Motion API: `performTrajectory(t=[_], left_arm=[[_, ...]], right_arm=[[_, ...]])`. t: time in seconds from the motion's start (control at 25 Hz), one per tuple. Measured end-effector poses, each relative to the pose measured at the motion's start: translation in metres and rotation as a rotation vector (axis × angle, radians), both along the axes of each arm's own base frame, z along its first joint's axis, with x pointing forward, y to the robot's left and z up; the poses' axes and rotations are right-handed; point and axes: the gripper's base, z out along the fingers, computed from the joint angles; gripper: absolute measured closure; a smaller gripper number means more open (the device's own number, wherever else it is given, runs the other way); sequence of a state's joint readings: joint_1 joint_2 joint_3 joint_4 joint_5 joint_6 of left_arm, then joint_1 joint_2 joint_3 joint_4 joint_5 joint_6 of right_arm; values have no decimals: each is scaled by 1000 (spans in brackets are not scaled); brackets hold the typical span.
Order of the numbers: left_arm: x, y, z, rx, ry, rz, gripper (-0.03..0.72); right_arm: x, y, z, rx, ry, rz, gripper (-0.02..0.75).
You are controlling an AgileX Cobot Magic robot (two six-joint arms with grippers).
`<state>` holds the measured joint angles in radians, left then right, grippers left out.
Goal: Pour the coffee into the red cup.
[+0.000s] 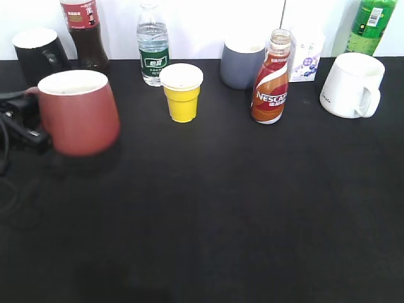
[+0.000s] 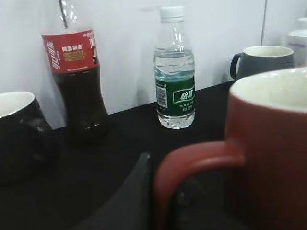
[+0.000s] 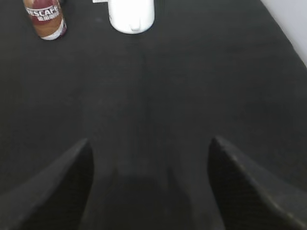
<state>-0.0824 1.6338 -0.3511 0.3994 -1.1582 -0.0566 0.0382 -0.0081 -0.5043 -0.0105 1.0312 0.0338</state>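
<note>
The red cup point(image 1: 79, 113) is at the left of the black table, upright, with a white inside. My left gripper point(image 1: 22, 123) is shut on its handle; in the left wrist view one dark finger lies against the outside of the red handle point(image 2: 192, 160) and the other sits inside the loop, so the gripper point(image 2: 165, 191) clamps it. The coffee bottle point(image 1: 271, 79), orange-brown with NESCAFE lettering, stands upright at the back right; it also shows in the right wrist view point(image 3: 46, 19). My right gripper point(image 3: 151, 141) is open and empty over bare table, well short of the bottle.
Along the back stand a black mug point(image 1: 38, 53), a cola bottle point(image 1: 85, 35), a water bottle point(image 1: 153, 50), a grey mug point(image 1: 243, 63), a small carton point(image 1: 307, 60), a white mug point(image 1: 350, 85) and a green bottle point(image 1: 372, 25). A yellow cup point(image 1: 182, 91) stands mid-table.
</note>
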Motion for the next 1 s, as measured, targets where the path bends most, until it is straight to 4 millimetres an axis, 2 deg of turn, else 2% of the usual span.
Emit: performTrajectory(t=[0.12,0.2,0.28,0.36,0.52,0.64,0.72,0.8,0.88,1.0], left_arm=[[0,0,0,0,1,0,645],[0,0,0,0,1,0,645],[0,0,0,0,1,0,645],[0,0,0,0,1,0,645],[0,0,0,0,1,0,645],[0,0,0,0,1,0,645],[0,0,0,0,1,0,645],[0,0,0,0,1,0,645],[0,0,0,0,1,0,645],[0,0,0,0,1,0,645]], right_arm=[[0,0,0,1,2,1,160],[10,1,8,3,4,3,160],[33,2,25,13,-128,6,160],[65,4,28,26,-237,9,160],[134,6,-7,32,-378,3,160],[181,7,-42,30,-375,0,160],[207,13,-62,5,-423,57,160],[230,26,-90,-25,-398,204,160],[245,44,-107,-7,-352,285,172],[265,87,-109,49,-338,329,191]])
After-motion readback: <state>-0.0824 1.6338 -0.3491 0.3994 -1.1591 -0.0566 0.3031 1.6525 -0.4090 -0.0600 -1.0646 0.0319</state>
